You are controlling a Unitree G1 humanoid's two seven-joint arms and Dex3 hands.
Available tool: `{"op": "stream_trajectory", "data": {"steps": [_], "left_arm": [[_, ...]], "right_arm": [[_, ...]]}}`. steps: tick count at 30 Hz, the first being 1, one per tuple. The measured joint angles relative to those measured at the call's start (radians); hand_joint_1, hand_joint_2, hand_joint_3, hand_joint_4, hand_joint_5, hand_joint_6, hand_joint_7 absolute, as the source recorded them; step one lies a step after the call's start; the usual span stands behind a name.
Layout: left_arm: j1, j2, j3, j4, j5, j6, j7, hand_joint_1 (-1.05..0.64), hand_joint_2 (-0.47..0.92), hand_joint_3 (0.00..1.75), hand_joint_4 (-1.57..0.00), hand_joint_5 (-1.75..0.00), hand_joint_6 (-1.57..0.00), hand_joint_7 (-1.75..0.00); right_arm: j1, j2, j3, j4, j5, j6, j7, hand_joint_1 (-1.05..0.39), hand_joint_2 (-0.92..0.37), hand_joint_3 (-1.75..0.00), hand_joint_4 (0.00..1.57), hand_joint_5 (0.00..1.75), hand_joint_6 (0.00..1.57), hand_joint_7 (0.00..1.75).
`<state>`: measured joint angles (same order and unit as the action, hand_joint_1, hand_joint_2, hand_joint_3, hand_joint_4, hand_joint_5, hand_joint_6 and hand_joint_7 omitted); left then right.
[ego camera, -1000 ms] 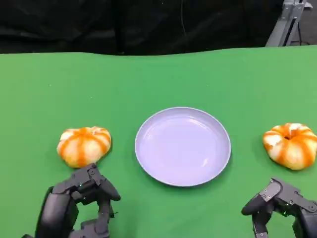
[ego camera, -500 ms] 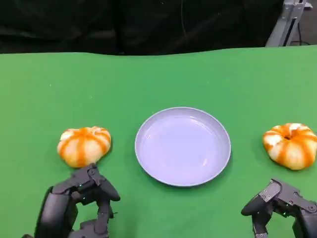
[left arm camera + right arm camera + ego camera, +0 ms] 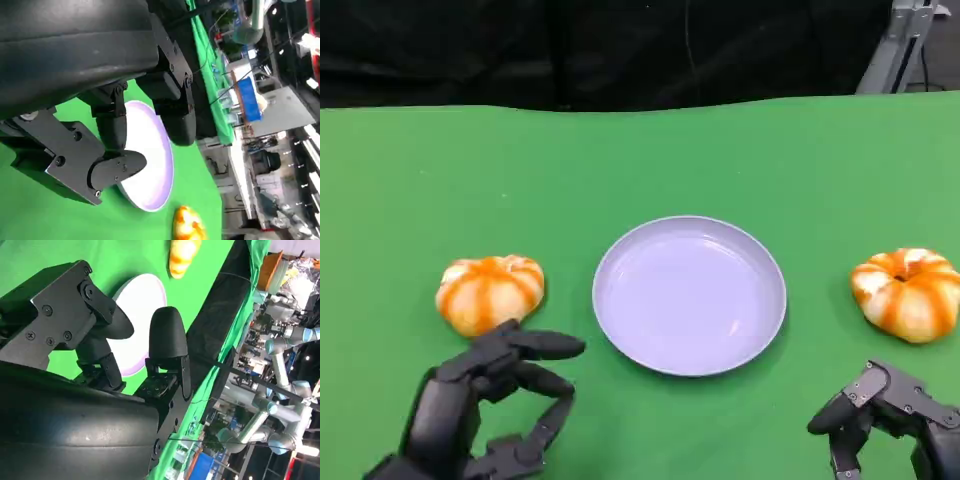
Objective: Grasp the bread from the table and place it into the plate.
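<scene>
Left hand hovers empty at the table's near edge, fingers spread, just in front of the left bread, not touching it; right hand sits empty near the right bread, fingers nearly closed and curled together; plate lies between both breads, nothing in it.

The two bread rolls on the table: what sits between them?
In the head view, the plate lies between the left bread roll and the right bread roll, touching neither; bare green cloth shows on either side.
</scene>
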<state>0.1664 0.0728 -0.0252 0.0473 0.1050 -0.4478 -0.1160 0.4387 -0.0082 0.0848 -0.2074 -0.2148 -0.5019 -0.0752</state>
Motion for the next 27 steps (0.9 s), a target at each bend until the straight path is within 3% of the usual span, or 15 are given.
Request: {"op": "stream_trajectory", "data": {"steps": [4, 13, 20, 27], "left_arm": [[-0.081, 0.107, 0.016, -0.039, 0.196, 0.102, 0.034, -0.55, 0.92, 0.1, -0.17, -0.52, -0.33, -0.08], [-0.258, 0.245, -0.052, 0.079, 0.5, 0.166, 0.145, -0.57, 0.92, 0.05, -0.15, -0.38, -0.33, -0.02], [-0.389, 0.283, -0.175, 0.193, 0.691, 0.302, 0.155, -0.48, 0.9, 0.02, -0.1, -0.34, -0.32, -0.01], [-0.518, 0.266, -0.284, 0.348, 0.75, 0.413, 0.153, -0.45, 0.89, 0.0, -0.1, -0.34, -0.32, 0.0]], "right_arm": [[-0.002, 0.002, 0.002, 0.0, 0.001, 0.001, 0.0, 0.07, -0.4, -1.28, 0.81, 1.69, 0.76, 1.33], [-0.012, 0.01, 0.003, 0.0, -0.005, 0.004, -0.007, 0.07, -0.4, -1.27, 0.82, 1.66, 0.76, 1.32], [-0.014, 0.01, 0.003, 0.0, -0.005, 0.011, -0.006, 0.09, -0.41, -1.27, 0.83, 1.68, 0.76, 1.32], [-0.012, 0.011, 0.007, -0.004, -0.003, 0.016, -0.006, 0.1, -0.39, -1.3, 0.82, 1.68, 0.76, 1.33]]}}
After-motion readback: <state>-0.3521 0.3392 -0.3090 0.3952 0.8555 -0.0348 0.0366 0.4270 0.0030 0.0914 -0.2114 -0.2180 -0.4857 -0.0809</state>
